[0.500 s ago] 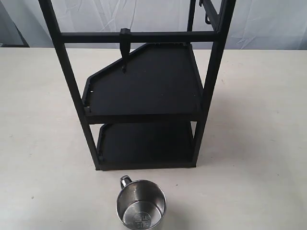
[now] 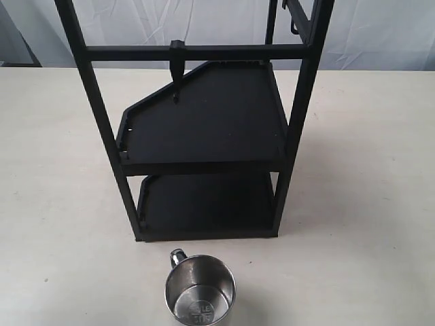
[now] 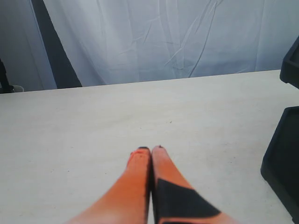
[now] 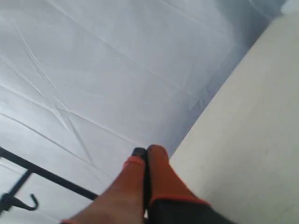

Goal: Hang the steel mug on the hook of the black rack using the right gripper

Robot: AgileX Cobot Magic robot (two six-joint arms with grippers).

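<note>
The steel mug [image 2: 200,290] stands upright on the table at the front, just before the black rack [image 2: 204,129], its looped handle pointing toward the rack. The hook [image 2: 177,66] hangs from the rack's upper crossbar above the top shelf. Neither gripper shows in the exterior view. My right gripper [image 4: 147,151] is shut with nothing between its orange fingers, and faces the white backdrop with a table edge beside it. My left gripper [image 3: 150,149] is shut and empty over bare table, with a corner of the rack [image 3: 282,158] off to one side.
A thin curved black hook [image 2: 293,27] hangs at the rack's upper right; the same kind of small hook [image 4: 32,201] appears on a bar in the right wrist view. White cloth backs the beige table [image 2: 367,204].
</note>
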